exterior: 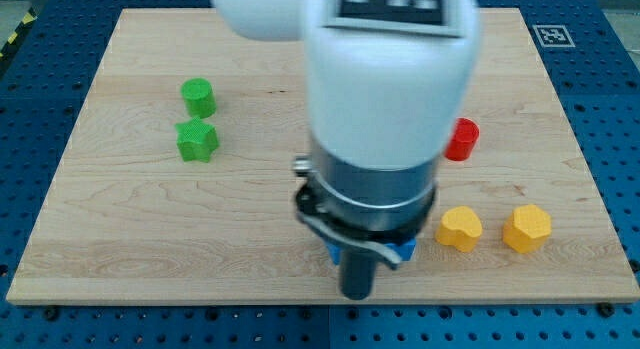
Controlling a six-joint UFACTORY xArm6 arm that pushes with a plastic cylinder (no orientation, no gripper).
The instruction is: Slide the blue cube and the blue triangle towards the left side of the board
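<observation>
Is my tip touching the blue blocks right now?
Cannot tell. In the camera view the arm's body covers most of the blue blocks; only blue slivers show beside the rod.

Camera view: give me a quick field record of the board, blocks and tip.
board: wooden board on a blue perforated table
green blocks: green cylinder above green star, view's left
red block: red cylinder, partly behind the arm
yellow blocks: yellow heart beside yellow hexagon, view's right
blue blocks: blue bits show beside the rod, mostly hidden, shapes unclear
my tip: my tip near the view's bottom edge, between the blue bits
</observation>
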